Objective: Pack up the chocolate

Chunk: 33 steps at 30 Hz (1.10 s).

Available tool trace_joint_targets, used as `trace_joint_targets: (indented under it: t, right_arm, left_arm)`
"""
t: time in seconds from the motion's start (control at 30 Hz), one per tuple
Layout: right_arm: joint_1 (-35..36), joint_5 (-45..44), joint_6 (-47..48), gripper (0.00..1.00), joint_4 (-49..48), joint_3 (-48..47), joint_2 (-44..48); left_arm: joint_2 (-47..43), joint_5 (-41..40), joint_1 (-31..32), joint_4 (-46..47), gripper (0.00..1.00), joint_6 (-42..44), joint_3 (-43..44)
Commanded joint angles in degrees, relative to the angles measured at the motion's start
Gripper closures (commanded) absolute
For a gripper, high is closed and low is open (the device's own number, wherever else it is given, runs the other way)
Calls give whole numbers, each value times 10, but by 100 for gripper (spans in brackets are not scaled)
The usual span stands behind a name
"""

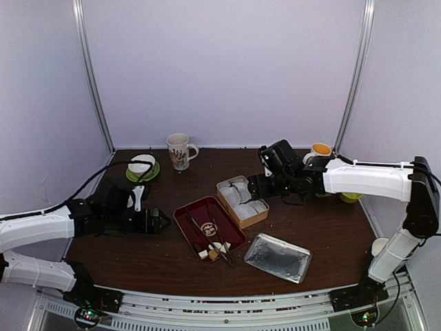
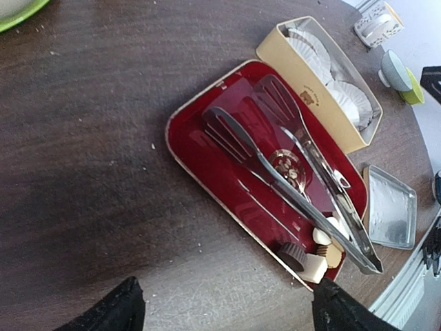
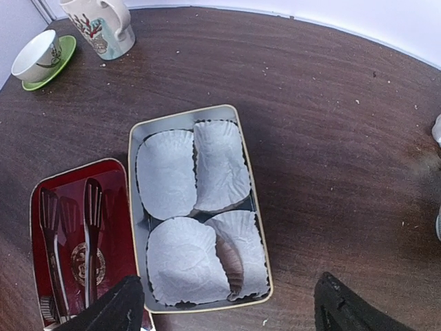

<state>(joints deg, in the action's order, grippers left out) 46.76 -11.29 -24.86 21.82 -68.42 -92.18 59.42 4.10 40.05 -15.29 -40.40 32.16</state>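
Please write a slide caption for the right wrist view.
Open tan tin with four white paper liners beside red tray holding tongs.

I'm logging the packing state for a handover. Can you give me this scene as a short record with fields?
chocolate: small pieces at near end of red tray, not gripped
tongs: lying in red tray
tin: open, holds four white liners
lid: on table
left gripper: open, empty
right gripper: open, empty, near tin
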Motion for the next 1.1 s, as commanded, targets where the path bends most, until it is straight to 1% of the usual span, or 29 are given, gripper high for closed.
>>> trace_joint_targets:
  t: [0.0, 0.07, 0.17, 0.33, 0.4, 0.5, 0.57, 0.7, 0.83, 0.9, 0.97, 1.07]
  right_arm:
    - [-26, 64, 34, 16, 2, -8, 8]
    - [-25, 97, 46, 19, 18, -9, 8]
    - [-25, 110, 40, 22, 22, 16, 24]
    - [-25, 112, 13, 22, -15, 90, 82]
    - [-25, 105, 6, 23, -19, 113, 104]
    - [-25, 98, -5, 24, -28, 152, 147]
    - [-25, 93, -7, 24, -35, 176, 179]
    - [-25, 84, -4, 23, -35, 214, 235]
    - [-25, 86, 6, 23, -32, 236, 271]
    - [-25, 85, 11, 23, -29, 241, 283]
    - [-25, 85, 17, 23, -25, 241, 289]
    - [-25, 85, 25, 23, -21, 240, 297]
  left_arm:
    - [35, 41, 5, 74, 16, -77, -13]
    - [61, 37, 33, 96, 16, -107, -10]
    - [94, 4, 88, 99, 16, -139, 14]
    - [164, -54, 173, 35, 16, -185, 101]
    - [194, -84, 195, 2, 16, -208, 140]
    - [243, -117, 206, -57, 17, -260, 195]
    - [273, -143, 209, -89, 20, -300, 230]
    - [316, -186, 212, -115, 27, -372, 272]
    - [377, -208, 212, -169, 32, -402, 339]
    - [405, -206, 212, -182, 38, -405, 370]
    - [433, -200, 213, -197, 40, -414, 399]
    - [470, -195, 212, -219, 42, -426, 430]
